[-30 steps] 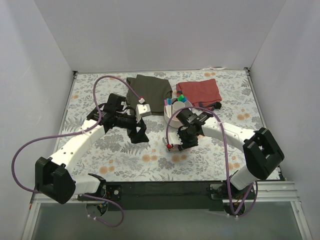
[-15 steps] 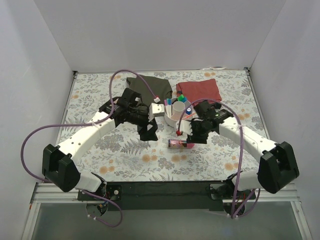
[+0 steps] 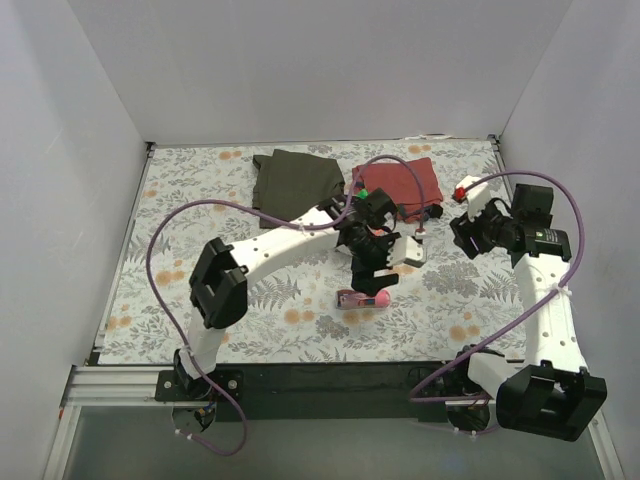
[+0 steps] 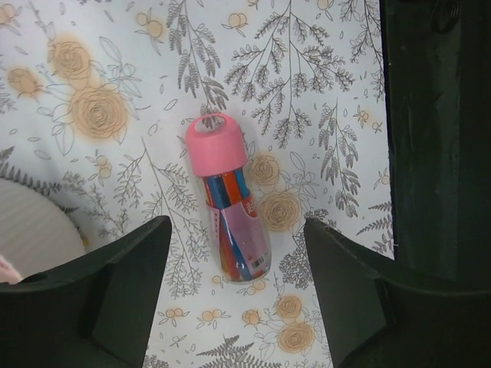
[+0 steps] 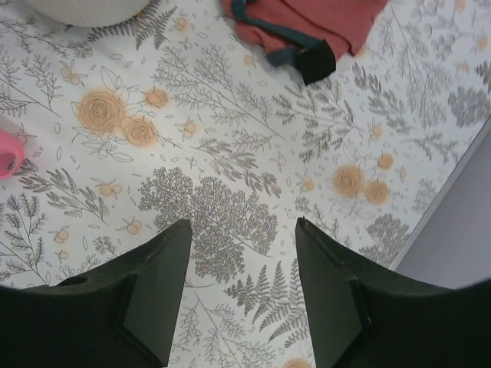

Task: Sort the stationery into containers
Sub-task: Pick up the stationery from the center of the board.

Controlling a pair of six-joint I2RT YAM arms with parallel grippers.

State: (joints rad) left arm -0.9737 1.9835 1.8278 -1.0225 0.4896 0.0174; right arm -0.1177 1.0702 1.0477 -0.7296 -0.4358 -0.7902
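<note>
Two cloths lie by the desk's far edge, one olive cloth (image 3: 298,178) and one red cloth (image 3: 400,182); one fat pink tube (image 3: 362,298) lies mid-desk; one white bowl (image 5: 77,9); one green-capped marker (image 3: 363,193) shows, any others being hidden.

The fat tube (image 3: 362,298) lies on its side on the table (image 3: 180,200). The bowl (image 4: 31,230) stands just behind it. Farther behind the tube lie the left cloth (image 3: 300,178) and the right cloth (image 3: 400,182).

glossy plastic, matt cloth
the fat pink tube (image 4: 227,201) is showing clear glossy plastic under a matt pink cap; the red cloth (image 5: 322,15) is looking soft.
</note>
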